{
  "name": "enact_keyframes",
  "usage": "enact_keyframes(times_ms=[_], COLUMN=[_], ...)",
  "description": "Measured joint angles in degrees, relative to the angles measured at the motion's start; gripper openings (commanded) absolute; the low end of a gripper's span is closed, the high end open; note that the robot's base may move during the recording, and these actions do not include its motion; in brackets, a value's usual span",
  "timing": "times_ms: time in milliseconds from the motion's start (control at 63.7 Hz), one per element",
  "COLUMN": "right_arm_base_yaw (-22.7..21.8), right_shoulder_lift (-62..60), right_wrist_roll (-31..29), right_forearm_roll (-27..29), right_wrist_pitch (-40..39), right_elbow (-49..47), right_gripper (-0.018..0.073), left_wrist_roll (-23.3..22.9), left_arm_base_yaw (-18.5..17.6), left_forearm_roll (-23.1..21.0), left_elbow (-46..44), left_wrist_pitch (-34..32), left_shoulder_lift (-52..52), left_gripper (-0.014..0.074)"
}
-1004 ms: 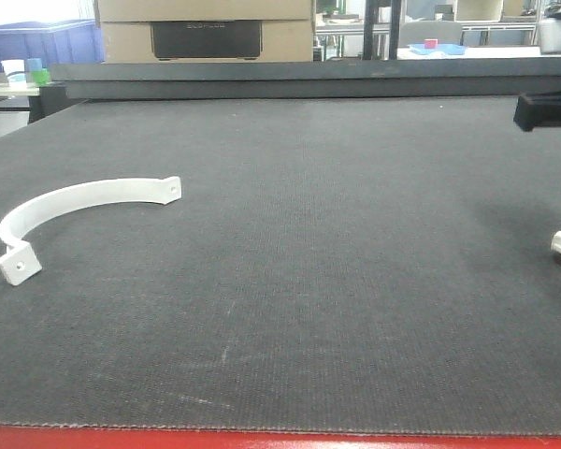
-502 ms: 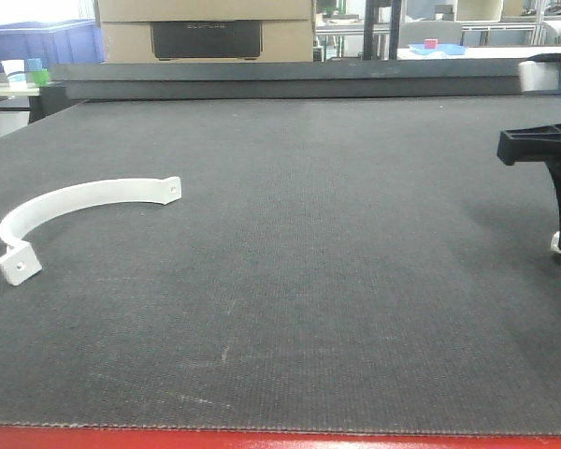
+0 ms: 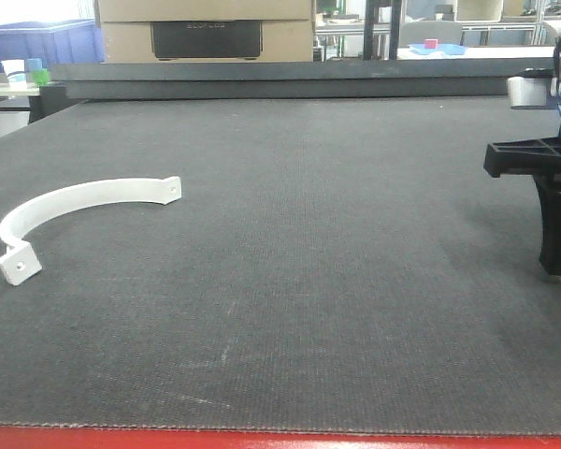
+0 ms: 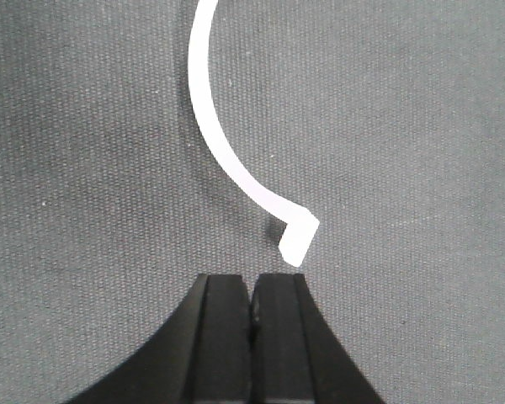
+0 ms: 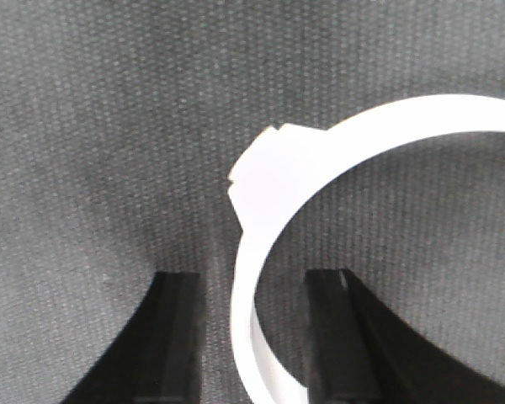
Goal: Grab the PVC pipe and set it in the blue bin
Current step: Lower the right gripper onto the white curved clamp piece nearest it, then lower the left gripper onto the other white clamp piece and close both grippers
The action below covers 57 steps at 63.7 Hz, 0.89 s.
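Note:
The PVC pipe (image 5: 261,181) is a white rounded piece with a short stub, lying on the dark mat. In the right wrist view its curved wall runs between the two fingers of my right gripper (image 5: 252,282), which is open around it with gaps on both sides. In the front view the right gripper (image 3: 556,253) stands at the right edge with its finger down at the mat, hiding the pipe. My left gripper (image 4: 252,282) is shut and empty, held well above the mat.
The curved white strap (image 3: 75,201) lies on the left of the mat. A blue bin (image 3: 42,42) stands beyond the table at the far left. A cardboard box (image 3: 206,28) is behind the back edge. The table's red front edge (image 3: 262,438) runs along the bottom.
My right gripper has come down into view at the right edge and shifted left, and now covers the white pipe piece that showed there a second ago. The strap has not moved.

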Motion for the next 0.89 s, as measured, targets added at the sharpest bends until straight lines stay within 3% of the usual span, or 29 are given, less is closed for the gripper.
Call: enact_keyframes(times_ms=[282,533,769,894], right_arm_base_yaw=[0.0,0.08,0.08,0.08], right_shoulder_lift=[1.4,2.01,-0.57,-5.08], right_wrist_roll=[0.0,-0.23,-0.23,-0.02], right_forearm_roll=[0.0,0.32,0.32,0.32], right_wrist_pitch=[-0.78,-1.2,-1.2,-1.2], right_elbow=[0.0,0.0,0.0,0.0], right_gripper=[0.0155,-0.017,-0.0168,-0.0168], left_wrist_roll=[0.0,0.0,-0.65,-5.74], left_arm_base_yaw=[0.0,0.0,-1.98,-6.71], left_forearm_roll=[0.0,0.0,0.37,6.27], left_elbow=[0.0,0.0,-1.6,-5.77], left_wrist_pitch=[-0.44,-0.81,-0.44,-0.44], left_shoulder_lift=[0.0,0.0,0.4,2.64], left_gripper=[-0.0111,-0.0111,-0.0111,-0.0111])
